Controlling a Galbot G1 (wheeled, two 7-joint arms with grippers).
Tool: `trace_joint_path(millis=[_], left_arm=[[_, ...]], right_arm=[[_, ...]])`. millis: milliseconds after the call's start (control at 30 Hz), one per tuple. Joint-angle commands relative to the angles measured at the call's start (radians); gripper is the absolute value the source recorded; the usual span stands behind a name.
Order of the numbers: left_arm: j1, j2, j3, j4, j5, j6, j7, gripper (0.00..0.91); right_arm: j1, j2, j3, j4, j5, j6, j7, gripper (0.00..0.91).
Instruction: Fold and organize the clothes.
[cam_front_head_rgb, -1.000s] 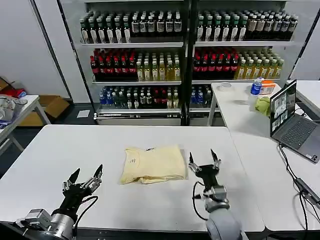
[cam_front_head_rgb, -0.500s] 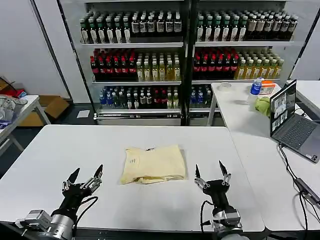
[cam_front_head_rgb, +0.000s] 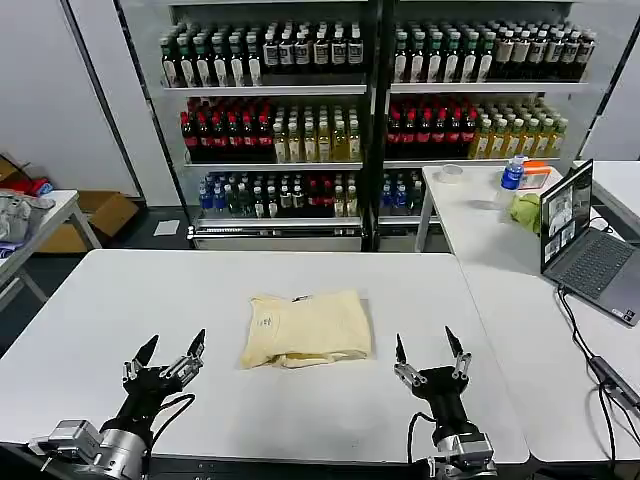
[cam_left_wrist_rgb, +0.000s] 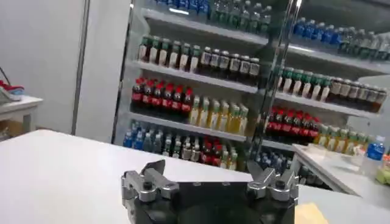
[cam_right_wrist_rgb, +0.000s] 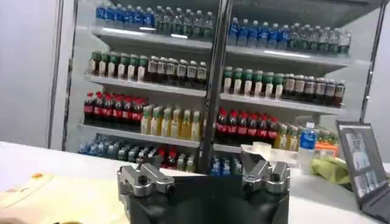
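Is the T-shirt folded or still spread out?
Folded: the cream-yellow T-shirt lies as a compact rectangle mid-table, neck label facing up, sleeves tucked away, no pincer touching it.

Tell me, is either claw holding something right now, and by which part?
Nothing is held. Both the left gripper and the right gripper are open and empty near the table's front edge, apart from the folded T-shirt.

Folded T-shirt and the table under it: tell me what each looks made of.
T-shirt: pale cream-yellow soft knit fabric, probably cotton, matte; its edges droop and the folded layers wrinkle softly.
Table: hard, smooth white top, likely laminate or painted board, with a faint even sheen; the core material can't be told.
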Motion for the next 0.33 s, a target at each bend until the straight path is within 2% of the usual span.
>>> trace_joint_path(millis=[33, 333], left_arm=[[0.001, 0.0, 0.004, 0.003, 0.006, 0.0, 0.004, 0.907], [0.008, -0.003, -0.003, 0.011, 0.01, -0.005, 0.011, 0.907]], right_arm=[[-0.03, -0.008, 0.01, 0.032, -0.008, -0.001, 0.009, 0.907], [-0.022, -0.002, 0.006, 0.02, -0.013, 0.002, 0.018, 0.907]])
